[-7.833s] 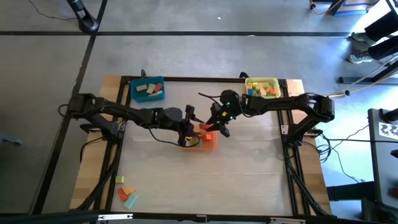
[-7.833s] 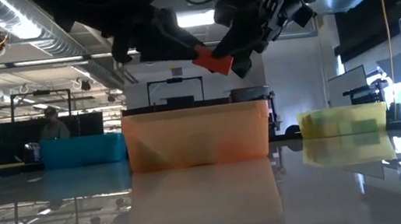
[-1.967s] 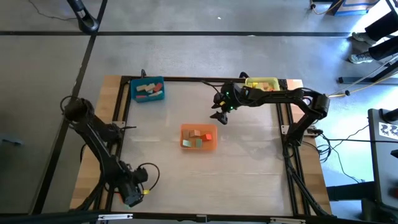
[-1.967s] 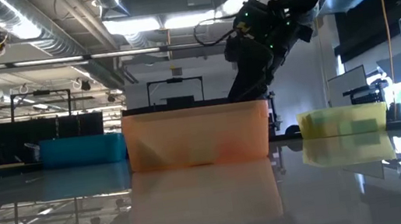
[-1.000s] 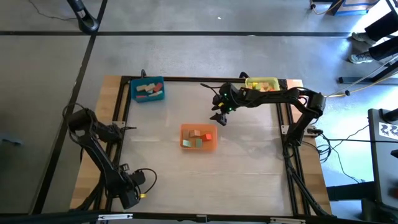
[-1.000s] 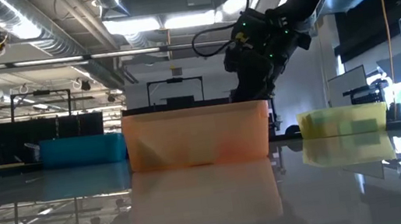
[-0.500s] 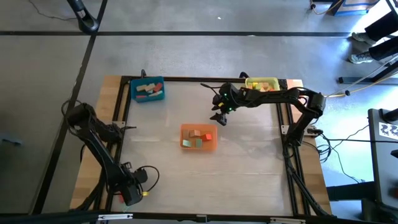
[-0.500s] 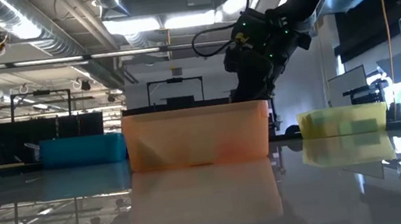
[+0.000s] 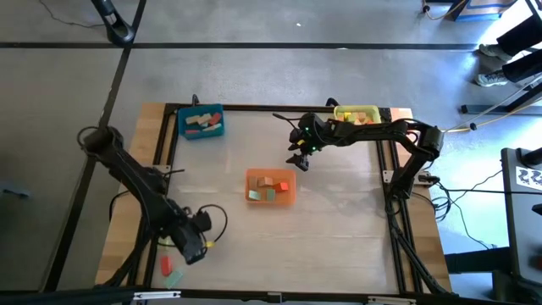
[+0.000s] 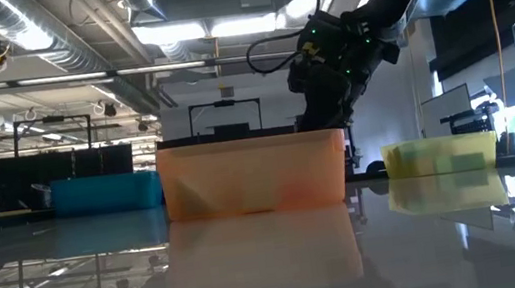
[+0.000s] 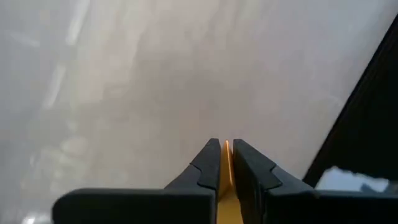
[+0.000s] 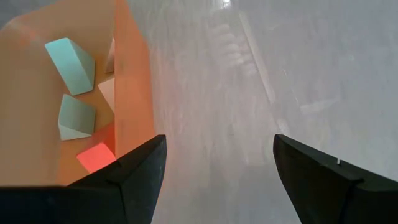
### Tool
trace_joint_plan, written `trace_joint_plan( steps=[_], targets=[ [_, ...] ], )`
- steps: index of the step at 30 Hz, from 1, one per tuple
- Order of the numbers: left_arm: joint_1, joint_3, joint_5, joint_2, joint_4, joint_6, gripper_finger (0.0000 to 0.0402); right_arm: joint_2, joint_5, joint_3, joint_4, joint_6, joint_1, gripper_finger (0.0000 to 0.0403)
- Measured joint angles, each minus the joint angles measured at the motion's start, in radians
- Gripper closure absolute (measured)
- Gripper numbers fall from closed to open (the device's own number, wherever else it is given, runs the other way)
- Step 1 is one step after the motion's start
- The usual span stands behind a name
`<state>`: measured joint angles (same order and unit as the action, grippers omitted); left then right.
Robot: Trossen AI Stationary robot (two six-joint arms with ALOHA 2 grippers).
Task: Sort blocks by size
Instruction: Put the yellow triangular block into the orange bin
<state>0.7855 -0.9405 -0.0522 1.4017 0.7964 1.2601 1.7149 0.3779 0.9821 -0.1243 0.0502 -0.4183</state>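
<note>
Left tool (image 11: 225, 163) pinching orange block (image 11: 226, 180); right tool (image 12: 214, 162) wide beside orange tray (image 9: 271, 187)

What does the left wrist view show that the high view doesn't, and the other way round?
Only the left wrist view: the left gripper's fingers shut on an orange block, seen edge-on between them.

Only the high view: the orange tray mid-table with blocks inside, the blue tray, the yellow tray, a red block and a light blue block loose at the table's near left corner, and the right gripper waiting beyond the orange tray.

Both: the left gripper and the bare table.
</note>
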Motion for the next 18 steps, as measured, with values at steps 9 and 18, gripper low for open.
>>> trace_joint_plan(
  steps=[9, 18],
  targets=[
    [-0.179, 0.0, -0.135, -0.074, -0.073, -0.228, 0.0383, 0.0, 0.0, 0.0, -0.001, 0.0, 0.0, 0.011],
    [-0.398, 0.0, -0.27, -0.076, -0.262, -0.615, 0.0383, 0.0, 0.0, 0.0, -0.001, 0.0, 0.0, 0.011]
  ],
)
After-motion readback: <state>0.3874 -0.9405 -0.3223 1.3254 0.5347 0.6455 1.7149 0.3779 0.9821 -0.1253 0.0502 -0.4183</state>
